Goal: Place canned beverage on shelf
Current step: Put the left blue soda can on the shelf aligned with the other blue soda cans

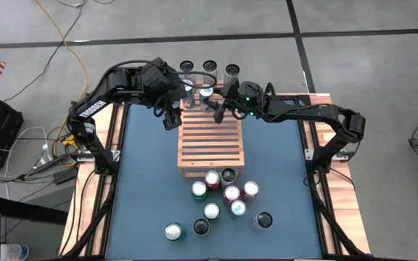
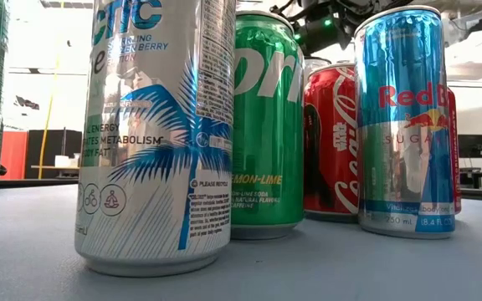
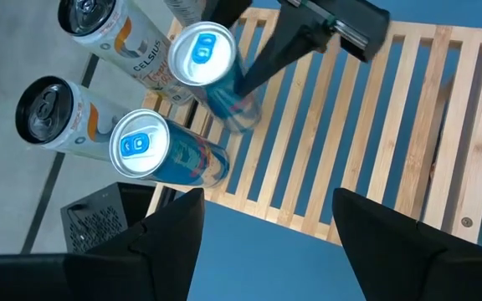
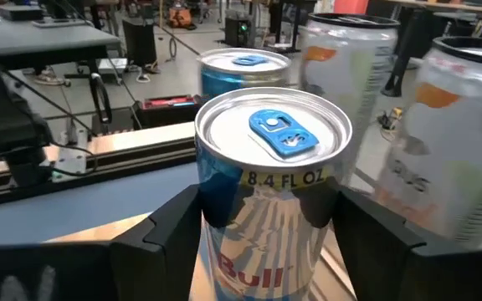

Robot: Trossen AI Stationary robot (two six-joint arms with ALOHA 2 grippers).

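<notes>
Red Bull can [image 4: 272,180] — in right pincer [image 4: 262,219]

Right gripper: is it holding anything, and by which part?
The right gripper holds a Red Bull can upright, fingers on opposite sides of its upper body just below the rim. The left gripper is open and empty.

High view looks straight down; low view sits level among cans (very close); both wrist views share the shelf [image 3: 341,125].

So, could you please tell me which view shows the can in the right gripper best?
The right wrist view: the Red Bull can fills it, the right gripper shut on it. The left wrist view shows its top; the high view only a speck; the low view nothing.
</notes>
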